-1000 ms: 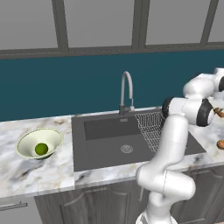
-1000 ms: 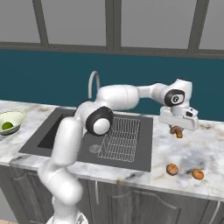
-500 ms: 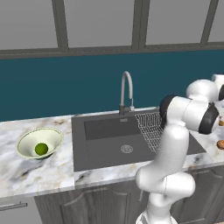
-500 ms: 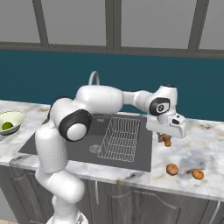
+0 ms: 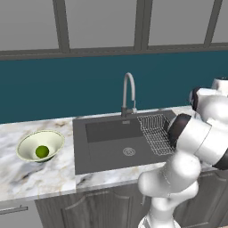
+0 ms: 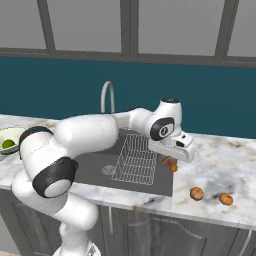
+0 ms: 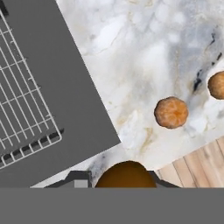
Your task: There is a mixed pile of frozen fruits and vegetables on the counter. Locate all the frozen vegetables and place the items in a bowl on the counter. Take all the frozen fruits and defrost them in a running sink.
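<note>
My gripper [image 6: 171, 160] is shut on the brown-orange mushroom-shaped frozen vegetable [image 6: 172, 164], held above the counter [image 6: 220, 167] at the sink's [image 6: 97, 165] right edge. In the hand view the mushroom piece [image 7: 126, 174] sits between the finger tips at the bottom. Two round orange frozen fruits [image 6: 197, 193] [image 6: 226, 199] lie on the counter to the right, and they are the two orange balls [image 7: 171, 112] [image 7: 217, 85] in the hand view. Far left stands the bowl [image 5: 31, 141] with the green ball [image 5: 42, 151] in it.
A wire rack [image 5: 156, 132] fills the right part of the dark sink [image 5: 107, 149], and a curved silver faucet [image 5: 128, 92] rises behind it. The counter's front edge and wooden floor [image 7: 197, 168] lie just past the fruits in the hand view.
The arm has swung left and down with the mushroom piece, from over the right counter to the sink's right edge. The two orange fruits and the bowl stay where they were.
</note>
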